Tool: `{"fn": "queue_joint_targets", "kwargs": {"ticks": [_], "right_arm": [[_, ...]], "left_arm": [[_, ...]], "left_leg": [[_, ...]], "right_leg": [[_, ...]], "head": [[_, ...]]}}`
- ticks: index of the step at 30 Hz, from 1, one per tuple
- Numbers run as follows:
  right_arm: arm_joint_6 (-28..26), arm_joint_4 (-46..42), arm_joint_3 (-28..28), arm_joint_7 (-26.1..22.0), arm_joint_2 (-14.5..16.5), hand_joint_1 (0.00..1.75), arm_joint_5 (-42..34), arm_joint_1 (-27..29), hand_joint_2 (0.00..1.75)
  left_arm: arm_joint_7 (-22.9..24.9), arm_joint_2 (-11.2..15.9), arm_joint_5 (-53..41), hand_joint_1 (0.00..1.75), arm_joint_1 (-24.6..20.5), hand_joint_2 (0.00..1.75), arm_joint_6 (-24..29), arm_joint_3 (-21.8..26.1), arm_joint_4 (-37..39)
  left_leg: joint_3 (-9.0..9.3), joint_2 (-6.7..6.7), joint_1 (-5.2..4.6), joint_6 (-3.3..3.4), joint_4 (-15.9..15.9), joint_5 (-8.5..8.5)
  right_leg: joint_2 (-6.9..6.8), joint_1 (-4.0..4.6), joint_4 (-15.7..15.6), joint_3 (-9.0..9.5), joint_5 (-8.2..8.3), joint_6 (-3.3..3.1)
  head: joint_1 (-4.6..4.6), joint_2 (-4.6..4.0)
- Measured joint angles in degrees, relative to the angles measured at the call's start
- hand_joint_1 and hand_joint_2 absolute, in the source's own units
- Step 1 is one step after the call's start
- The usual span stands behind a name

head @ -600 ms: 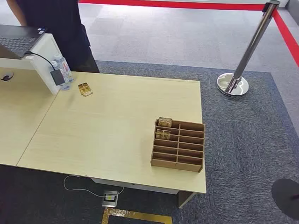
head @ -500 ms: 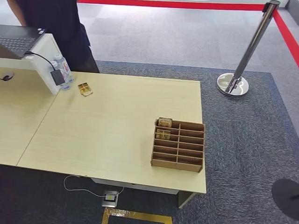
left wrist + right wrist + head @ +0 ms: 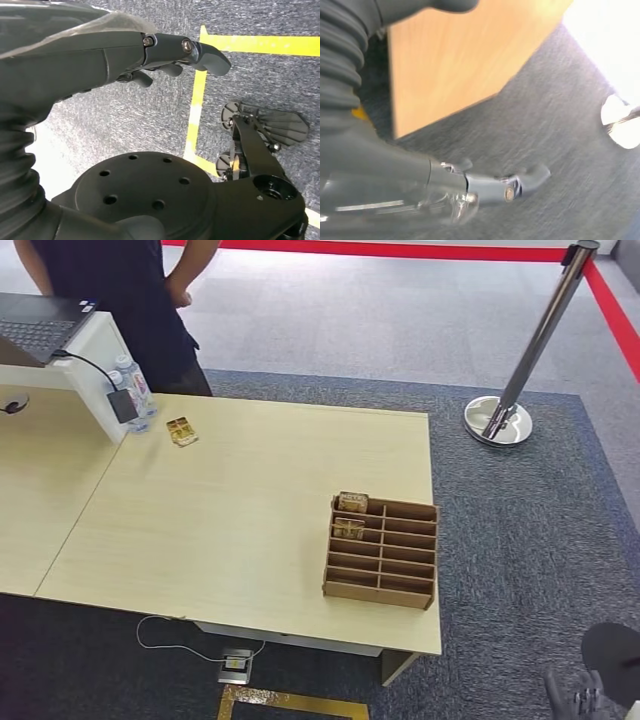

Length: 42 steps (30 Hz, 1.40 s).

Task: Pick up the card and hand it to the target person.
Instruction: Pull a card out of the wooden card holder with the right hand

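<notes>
- Cards: two stand in the far-left slots of the brown divider box (image 3: 381, 552), which sits near the desk's (image 3: 249, 510) front right corner.
- Another card (image 3: 182, 431) lies flat by the far left corner, just beside the water bottles (image 3: 136, 390).
- Person (image 3: 128, 300) in dark clothes stands behind the far edge, left side, hand on hip.
- White riser w/ laptop (image 3: 38, 325) and a dark adapter on a cable crowd that far left corner.
- Right hand (image 3: 577, 698) is low off the desk's front right, over carpet; fingers stretched out, nothing held.
- Left hand (image 3: 181, 52) hangs over carpet w/ yellow tape lines (image 3: 196, 100); fingers extended, empty.
- Stanchion post (image 3: 528, 350) stands on the carpet well right of the desk.
- Small grey box (image 3: 235, 666) w/ cable on the floor by the front edge.
</notes>
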Motion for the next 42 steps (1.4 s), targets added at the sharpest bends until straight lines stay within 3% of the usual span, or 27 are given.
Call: {"fn": "queue_joint_targets", "kwargs": {"ticks": [3,7,12,17,21,30,37,42], "right_arm": [[1.28,-10.53,5.99,0.74,2.29,0.00,-2.82,3.07,1.75],[-1.47,-26.34,16.83,1.31,4.23,0.00,-2.43,8.33,1.75],[-5.90,-39.11,29.82,0.52,4.20,0.00,2.21,12.71,1.75],[-10.69,-46.02,41.26,0.65,2.52,0.00,8.87,14.57,1.75],[-15.12,-46.96,49.94,3.68,0.45,0.00,17.82,12.34,1.75],[-27.78,-41.03,67.71,13.49,-3.76,0.00,42.51,0.33,1.75],[-28.35,-33.84,76.62,17.19,-5.43,0.00,43.52,-7.41,1.75],[-33.18,-28.46,81.11,22.74,-5.77,0.00,49.51,-11.67,1.75]], "left_arm": [[-0.02,0.00,0.01,0.00,0.01,1.75,0.10,0.02,0.00],[-0.34,0.01,0.01,0.00,0.08,1.75,-0.10,0.02,0.00],[-1.31,-0.01,-0.01,0.00,0.15,1.75,-0.82,0.01,0.00],[-1.56,-0.05,-0.59,0.00,0.26,1.75,-1.39,0.01,0.00],[-1.48,-0.08,-1.49,0.00,0.18,1.75,-1.98,-0.08,0.00],[-1.35,-0.05,-1.74,0.00,-0.10,1.75,-2.09,-0.12,0.00],[-0.71,-0.05,-1.55,0.00,-0.17,1.75,-1.81,-0.10,0.00],[-0.73,-0.05,-1.44,0.00,-0.16,1.75,-1.62,-0.10,0.00]], "left_leg": [[-0.02,0.00,0.00,0.00,0.00,0.00],[-0.06,0.01,0.00,0.00,0.00,0.00],[-0.06,0.02,-0.01,0.00,0.00,0.00],[-0.08,0.03,0.00,0.00,0.00,0.00],[-0.10,0.03,0.00,0.00,0.00,0.01],[-0.04,0.04,0.01,-0.03,0.00,0.05],[-0.09,0.03,0.03,-0.03,0.00,0.05],[-0.08,0.03,0.03,-0.03,0.00,0.05]], "right_leg": [[0.00,0.00,0.00,-0.02,0.00,0.00],[0.00,0.00,0.01,-0.04,-0.01,0.02],[0.00,0.00,0.01,-0.04,-0.03,0.05],[0.00,0.03,0.01,-0.04,-0.03,0.05],[0.00,0.04,0.02,-0.02,-0.02,0.04],[0.00,0.04,0.05,-0.03,0.01,0.00],[0.00,0.06,0.06,-0.06,0.01,0.00],[0.00,0.06,0.06,-0.06,0.01,0.00]], "head": [[0.00,0.00],[0.00,0.00],[-0.01,0.00],[0.00,0.00],[0.00,0.00],[-0.01,0.00],[-0.01,0.00],[0.00,0.00]]}}
